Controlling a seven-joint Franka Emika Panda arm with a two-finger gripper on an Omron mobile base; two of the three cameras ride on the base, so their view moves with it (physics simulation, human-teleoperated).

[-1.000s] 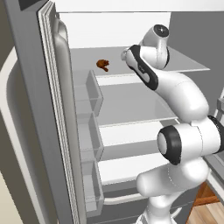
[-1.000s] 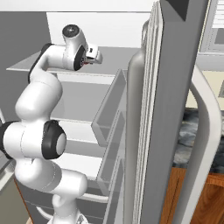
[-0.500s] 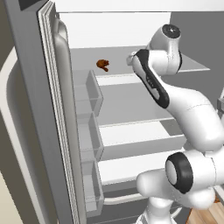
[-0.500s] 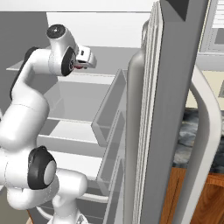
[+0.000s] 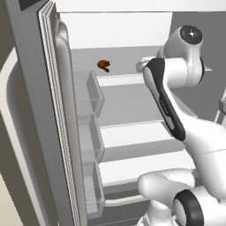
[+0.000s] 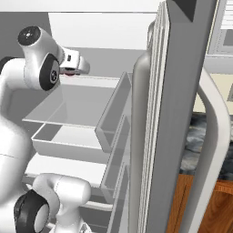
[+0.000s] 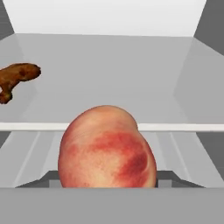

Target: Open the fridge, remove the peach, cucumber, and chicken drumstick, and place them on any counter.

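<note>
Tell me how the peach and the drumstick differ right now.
The peach is round, smooth and red-orange; the drumstick is a lumpy, elongated brown piece. In the hand view the peach sits close at the bottom centre, right at the gripper, looming large; the drumstick lies farther back to the left and looks small. The drumstick rests on a fridge shelf; whether the peach is gripped or resting I cannot tell. Both are inside the open fridge.

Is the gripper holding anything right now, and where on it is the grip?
The peach sits right at the gripper, apparently held between its jaws around its body; the fingertips themselves are hidden, so the exact contact can't be told. The chicken drumstick lies on the shelf.
</note>
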